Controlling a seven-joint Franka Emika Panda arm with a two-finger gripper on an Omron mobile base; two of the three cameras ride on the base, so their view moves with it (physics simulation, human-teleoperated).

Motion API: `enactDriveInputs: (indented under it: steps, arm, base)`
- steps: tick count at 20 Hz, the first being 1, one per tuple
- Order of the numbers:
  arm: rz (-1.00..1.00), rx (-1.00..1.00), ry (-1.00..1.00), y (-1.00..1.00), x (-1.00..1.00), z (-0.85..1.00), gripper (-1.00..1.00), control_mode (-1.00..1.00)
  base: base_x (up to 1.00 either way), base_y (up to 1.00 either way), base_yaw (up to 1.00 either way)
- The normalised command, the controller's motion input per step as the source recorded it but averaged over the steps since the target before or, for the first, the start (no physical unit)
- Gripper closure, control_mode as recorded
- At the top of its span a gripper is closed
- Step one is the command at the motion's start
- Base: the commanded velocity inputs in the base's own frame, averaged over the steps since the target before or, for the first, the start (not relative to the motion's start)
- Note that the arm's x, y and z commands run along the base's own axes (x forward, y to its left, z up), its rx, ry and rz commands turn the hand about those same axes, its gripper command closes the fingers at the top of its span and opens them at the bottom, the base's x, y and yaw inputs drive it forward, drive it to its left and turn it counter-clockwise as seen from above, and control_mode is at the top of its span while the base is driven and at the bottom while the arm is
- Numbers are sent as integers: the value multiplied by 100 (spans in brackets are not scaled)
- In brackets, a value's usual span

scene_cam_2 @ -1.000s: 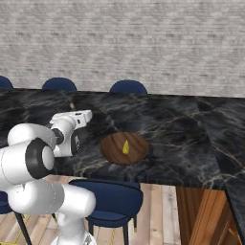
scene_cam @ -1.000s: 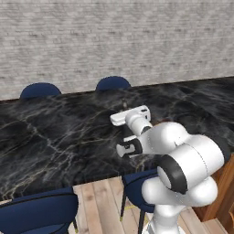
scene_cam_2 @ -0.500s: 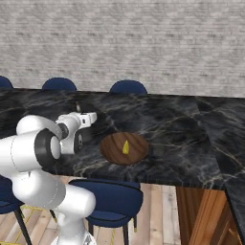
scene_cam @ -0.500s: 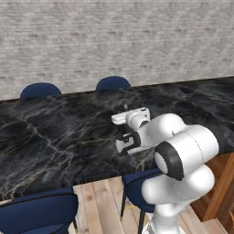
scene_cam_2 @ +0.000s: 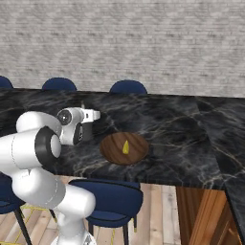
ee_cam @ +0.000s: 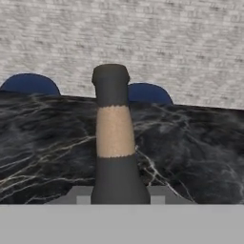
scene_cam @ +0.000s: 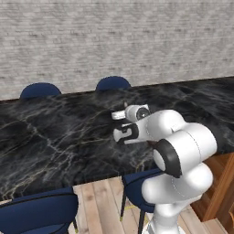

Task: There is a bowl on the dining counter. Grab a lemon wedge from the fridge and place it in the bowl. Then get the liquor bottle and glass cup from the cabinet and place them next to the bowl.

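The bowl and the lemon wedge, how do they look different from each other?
The bowl is dark-brown wood, the lemon wedge bright yellow. The bowl is round, shallow and wide; the lemon wedge is a narrow sliver, far smaller. The bowl sits directly on the dining counter, while the lemon wedge lies inside the bowl. Both rest near the counter's near edge.

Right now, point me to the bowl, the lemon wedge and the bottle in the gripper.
bowl (scene_cam_2: 111,149): right base view, bare wood left of centre.
lemon wedge (scene_cam_2: 125,147): right base view, middle of the yellow piece.
bottle (ee_cam: 113,131): hand view, tan band on the neck.
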Motion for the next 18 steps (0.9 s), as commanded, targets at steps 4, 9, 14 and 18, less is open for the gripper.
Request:
enactDriveInputs:
  steps: [4, 9, 14, 18]
  arm:
    - [-1, 1, 0, 0, 1, -23, 100, -100]
    - [-20, 0, -4, 0, 0, -26, 100, -100]
    - [-51, 0, 0, 4, 0, -16, 100, -100]
    - [-41, 0, -4, 42, 0, -1, 100, -100]
  base:
    - [0, 0, 0]
    - [0, 0, 0]
    - [0, 0, 0]
    - [0, 0, 0]
